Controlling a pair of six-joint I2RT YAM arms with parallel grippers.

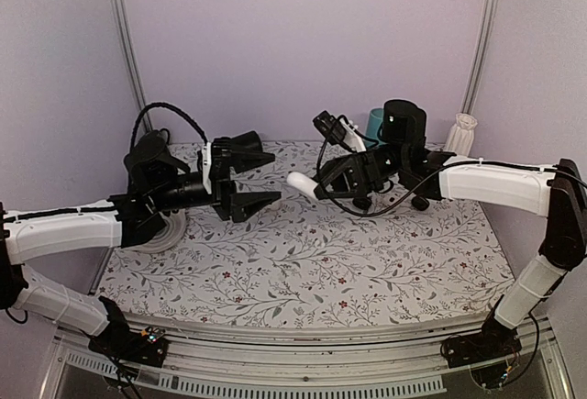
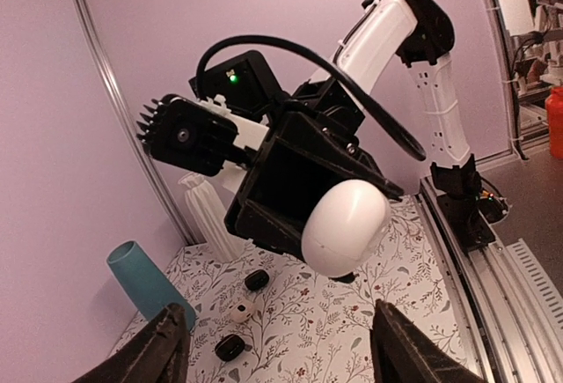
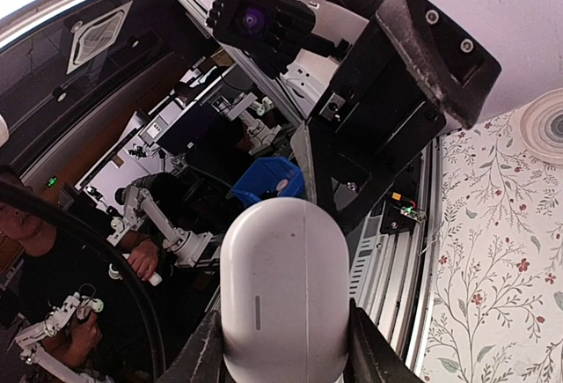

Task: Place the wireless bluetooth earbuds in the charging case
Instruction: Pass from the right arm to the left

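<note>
The charging case (image 1: 303,183) is a glossy white pebble with its lid shut, held in the air above the table. My right gripper (image 1: 321,182) is shut on it, and the case sticks out to the left. The right wrist view shows the case (image 3: 283,286) clamped between both fingers (image 3: 204,352). In the left wrist view the case (image 2: 346,227) hangs just ahead of my left gripper (image 2: 281,357). My left gripper (image 1: 249,175) is open and empty and faces the case from the left. Two black earbuds (image 2: 256,279) (image 2: 230,346) lie on the table below the right arm.
A small white round piece with a dark centre (image 2: 240,311) lies between the earbuds. A teal cup (image 1: 375,122) and a white ribbed vase (image 1: 463,133) stand at the back right. A white ring-shaped plate (image 1: 165,231) lies under the left arm.
</note>
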